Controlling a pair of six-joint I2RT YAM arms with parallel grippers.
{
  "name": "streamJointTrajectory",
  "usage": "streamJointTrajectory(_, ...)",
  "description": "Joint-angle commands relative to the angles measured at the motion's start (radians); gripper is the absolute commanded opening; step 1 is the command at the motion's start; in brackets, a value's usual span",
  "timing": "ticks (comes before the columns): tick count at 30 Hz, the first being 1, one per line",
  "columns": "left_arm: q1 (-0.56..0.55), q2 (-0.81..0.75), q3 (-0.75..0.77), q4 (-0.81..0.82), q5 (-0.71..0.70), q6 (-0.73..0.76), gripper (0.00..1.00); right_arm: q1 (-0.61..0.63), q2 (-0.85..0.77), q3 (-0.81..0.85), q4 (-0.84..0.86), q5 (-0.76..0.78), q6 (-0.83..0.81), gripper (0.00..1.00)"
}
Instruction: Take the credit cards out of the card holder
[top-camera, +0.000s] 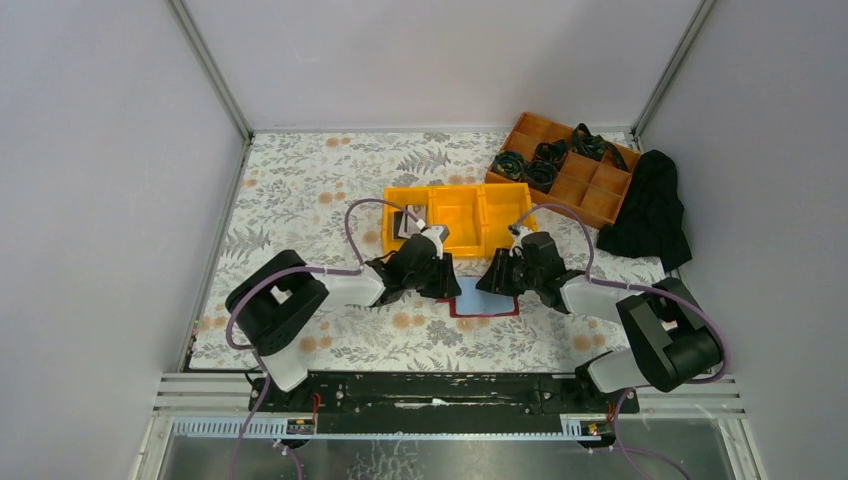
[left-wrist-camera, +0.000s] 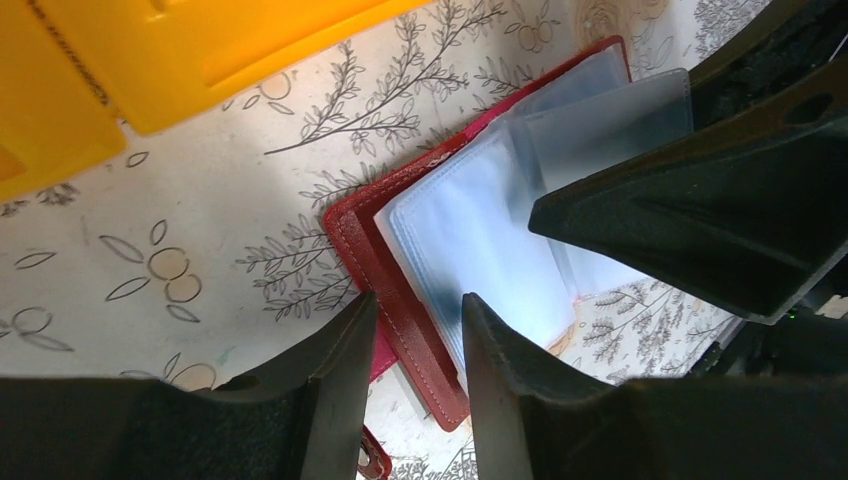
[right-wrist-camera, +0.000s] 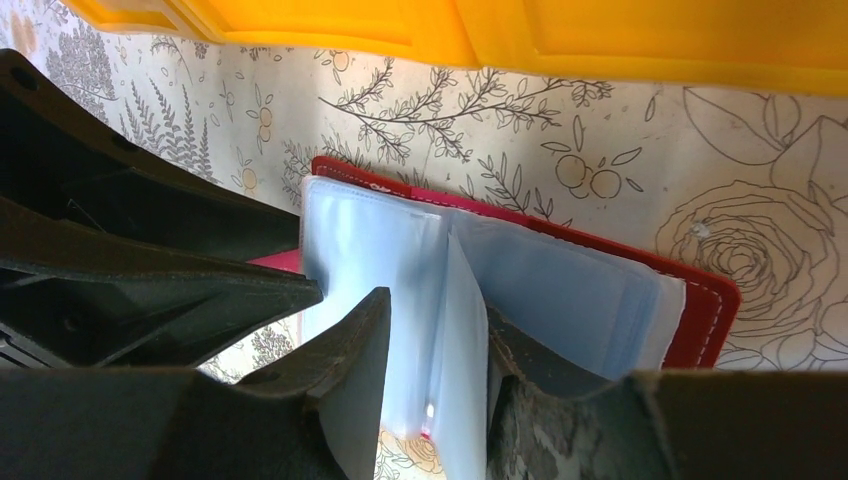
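Card holder lies open just in front of the yellow bin, and from above both grippers hide part of it.
Your left gripper stands part-spread astride its red edge. Your right gripper, also part-spread, flanks one upright sleeve. Cloudy sleeves hide any contents, and the credit cards in the bin's left compartment show only as a blur.

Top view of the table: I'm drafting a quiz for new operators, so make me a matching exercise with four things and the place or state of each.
Things
1. red folding card holder
2. yellow plastic three-compartment bin
3. orange-brown divided tray
4. black crumpled cloth

Place or state
A. far right corner, holding black coiled cords
B. lying open, pale plastic sleeves showing
C. heaped at the right edge
D. centre, just behind the holder

Pairs: 1-B; 2-D; 3-A; 4-C
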Motion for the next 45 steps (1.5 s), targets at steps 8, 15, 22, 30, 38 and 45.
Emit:
streamJointTrajectory(8,-0.013,0.047,0.022,0.17,0.145,-0.068,0.42,-0.002,0.019,0.0,-0.014,0.011,-0.009,0.4)
streamJointTrajectory(15,-0.013,0.042,0.017,0.204,0.158,-0.074,0.41,-0.001,0.025,0.0,-0.011,0.004,-0.009,0.4)
streamJointTrajectory(22,-0.014,0.052,0.045,0.26,0.202,-0.097,0.41,-0.001,0.038,0.0,-0.008,0.001,-0.008,0.4)
streamJointTrajectory(30,-0.015,0.066,0.105,0.275,0.203,-0.097,0.13,-0.002,0.048,0.003,-0.006,-0.009,-0.008,0.4)
streamJointTrajectory(38,-0.014,0.108,0.123,0.286,0.216,-0.105,0.0,-0.004,0.026,0.001,-0.018,0.01,-0.006,0.4)
streamJointTrajectory(45,-0.012,0.11,0.114,0.294,0.222,-0.105,0.0,-0.015,-0.127,-0.042,-0.018,0.103,0.009,0.4)
